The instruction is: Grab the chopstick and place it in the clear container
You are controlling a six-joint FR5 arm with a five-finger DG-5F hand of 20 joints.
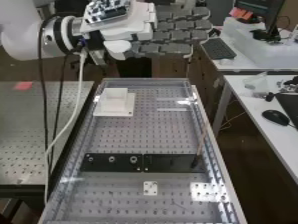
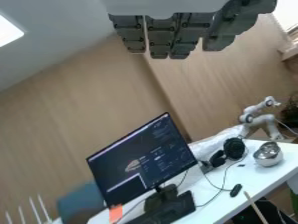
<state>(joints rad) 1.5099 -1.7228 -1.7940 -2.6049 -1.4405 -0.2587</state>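
Observation:
The hand is at the top of the high view, above the bench's far end, its fingers straight and spread toward the right, holding nothing. In the wrist view the hand hangs from the top edge with straight fingers. A thin light-brown chopstick stands slightly tilted at the right end of a black plate, well apart from the hand. A thin wooden stick shows in the wrist view; whether it is the same one I cannot tell. A pale square holder stands on the bench's far left; I cannot make out a clear container.
The perforated bench has a clear raised cover with rails along its sides. A small white plate lies near its front. Cables hang from the arm at the left. Desks with a mouse and a keyboard stand at the right.

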